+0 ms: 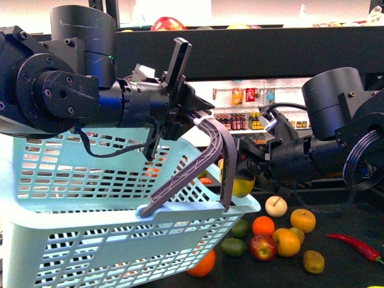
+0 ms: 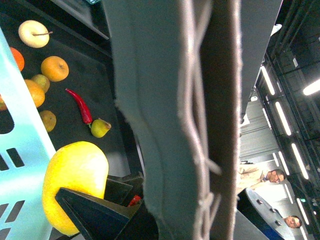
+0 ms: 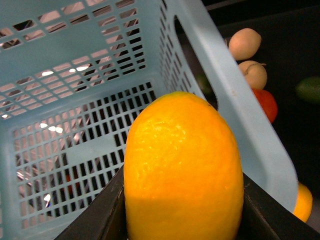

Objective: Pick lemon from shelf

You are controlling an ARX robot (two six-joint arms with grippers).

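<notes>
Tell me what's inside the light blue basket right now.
Nothing shows inside the basket: its slotted floor and walls look bare. The lemon in front covers the near part, so that stretch cannot be checked.

No legible text, brand, number or sign in any view. Front view: bottles [image 1: 231, 122] and hanging packets [image 1: 243, 95] on background white shelving carry coloured labels, too small and blurred to read. White strips along that shelving's edges, possibly price tags, also unreadable.
</notes>
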